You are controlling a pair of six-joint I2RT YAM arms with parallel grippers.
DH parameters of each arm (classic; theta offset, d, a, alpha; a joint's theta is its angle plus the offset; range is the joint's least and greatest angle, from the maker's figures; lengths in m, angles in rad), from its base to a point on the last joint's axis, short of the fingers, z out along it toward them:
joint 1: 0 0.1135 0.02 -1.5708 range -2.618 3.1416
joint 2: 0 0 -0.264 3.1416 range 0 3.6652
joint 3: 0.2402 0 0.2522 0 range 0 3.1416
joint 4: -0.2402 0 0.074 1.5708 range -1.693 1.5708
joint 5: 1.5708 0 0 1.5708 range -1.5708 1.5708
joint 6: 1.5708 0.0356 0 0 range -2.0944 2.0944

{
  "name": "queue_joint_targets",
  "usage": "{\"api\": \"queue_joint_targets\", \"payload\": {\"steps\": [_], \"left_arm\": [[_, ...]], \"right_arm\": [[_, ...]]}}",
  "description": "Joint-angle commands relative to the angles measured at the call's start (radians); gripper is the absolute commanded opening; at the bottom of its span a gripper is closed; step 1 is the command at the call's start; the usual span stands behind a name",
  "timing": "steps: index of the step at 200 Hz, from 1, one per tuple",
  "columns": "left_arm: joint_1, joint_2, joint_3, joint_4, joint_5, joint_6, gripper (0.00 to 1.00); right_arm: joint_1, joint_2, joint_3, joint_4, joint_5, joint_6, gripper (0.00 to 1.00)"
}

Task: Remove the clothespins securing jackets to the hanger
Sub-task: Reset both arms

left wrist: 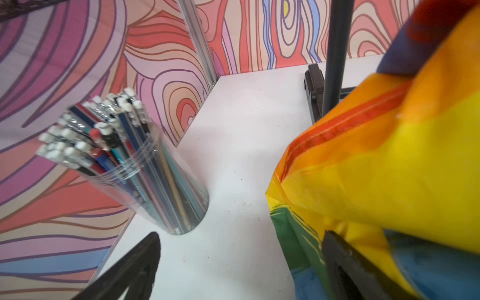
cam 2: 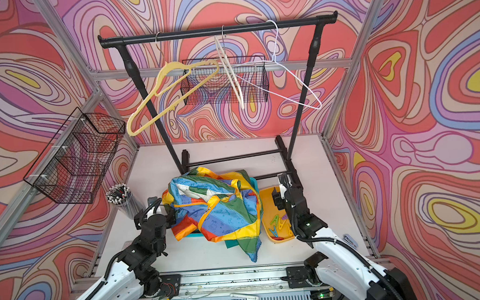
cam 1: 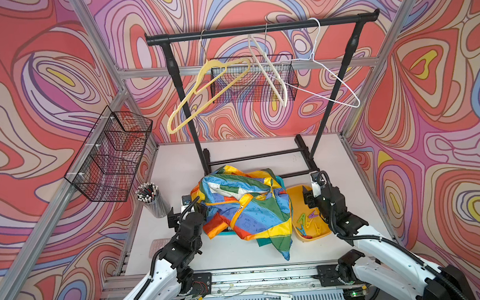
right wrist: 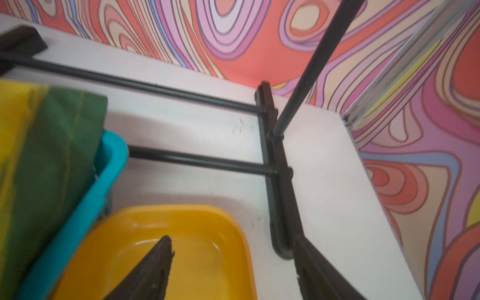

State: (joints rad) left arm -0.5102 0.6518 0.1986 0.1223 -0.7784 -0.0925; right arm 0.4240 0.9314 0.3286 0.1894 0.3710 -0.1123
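Black and partly open, the right end effector (right wrist: 232,246) hangs empty over the yellow tray (cam 1: 298,201) by the right edge of the table (cam 1: 178,171), where the clothespins (cam 1: 307,223) lie. The left end effector (left wrist: 240,235), wide open, sits against the jackets (cam 1: 244,204) heaped midway between the side edges. It could snag the cloth and drag them.

Jacket (cam 1: 244,209) showing rainbow stripes. Tray (cam 1: 297,195) looking yellow. Pins (cam 1: 307,223) looking green, purple, yellow, blue. Rack (cam 1: 255,30) looking black. Bin (right wrist: 78,207) looking teal. Walls (cam 1: 429,118) showing red, purple swirls.
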Motion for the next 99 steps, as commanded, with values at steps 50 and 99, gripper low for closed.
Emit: {"api": "queue_joint_targets", "payload": {"steps": [50, 99], "left_arm": [[0.208, 0.505, -0.067, 0.861, 0.325, 0.168, 1.00], [0.349, 0.928, -0.022, 1.227, 0.520, 0.193, 1.00]], "right_arm": [[-0.142, 0.524, -0.049, 0.888, -0.009, -0.019, 0.76], [-0.291, 0.720, 0.021, 0.943, -0.160, 0.024, 0.77]]}}
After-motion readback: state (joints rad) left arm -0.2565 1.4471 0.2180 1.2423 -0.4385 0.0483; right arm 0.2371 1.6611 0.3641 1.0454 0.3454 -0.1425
